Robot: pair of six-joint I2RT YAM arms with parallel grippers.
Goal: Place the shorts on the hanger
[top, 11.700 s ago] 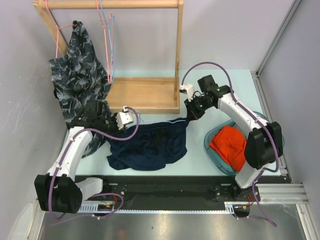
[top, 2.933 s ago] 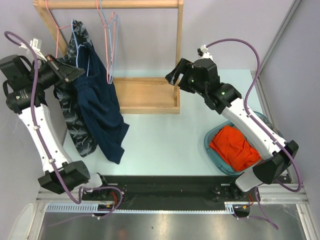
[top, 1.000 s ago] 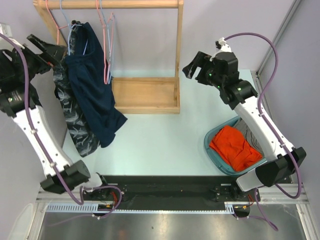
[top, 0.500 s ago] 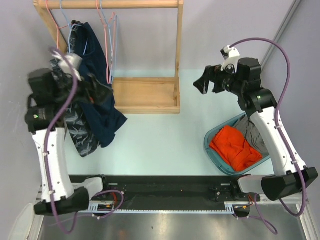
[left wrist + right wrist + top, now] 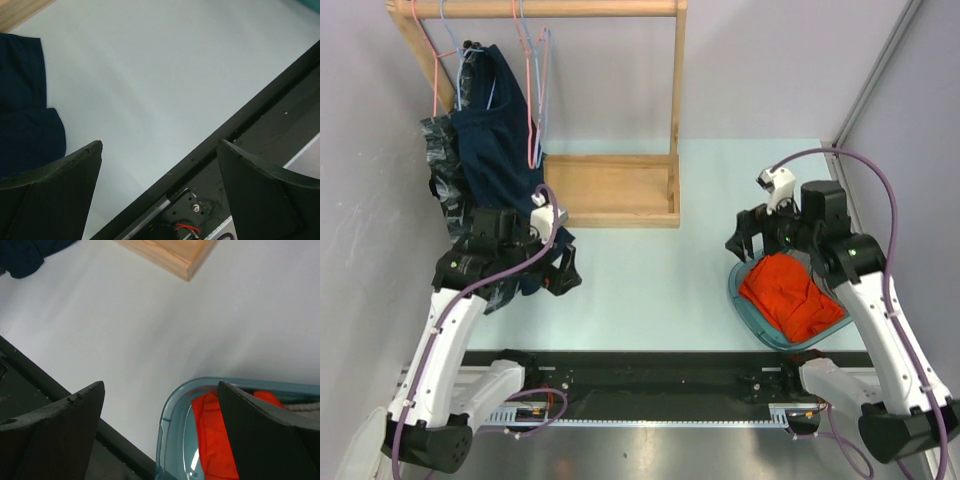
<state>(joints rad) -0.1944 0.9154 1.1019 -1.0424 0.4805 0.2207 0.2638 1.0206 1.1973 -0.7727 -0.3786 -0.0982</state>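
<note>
As both arms are drawing back toward the lower frame, the left tool [image 5: 566, 272] and right tool [image 5: 740, 238] are hanging spread and empty while the shorts [image 5: 495, 150] are dangling from the hanger [image 5: 447, 35] at upper left, suggesting completion.

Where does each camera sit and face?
Top external: above and behind the arms, looking down on table, rack, both arms.
Left wrist: facing down past the open left claw at table and shorts.
Right wrist: facing down past the open right claw at basket and orange garment.
Shared: top and right wrist both show the basket.
</note>
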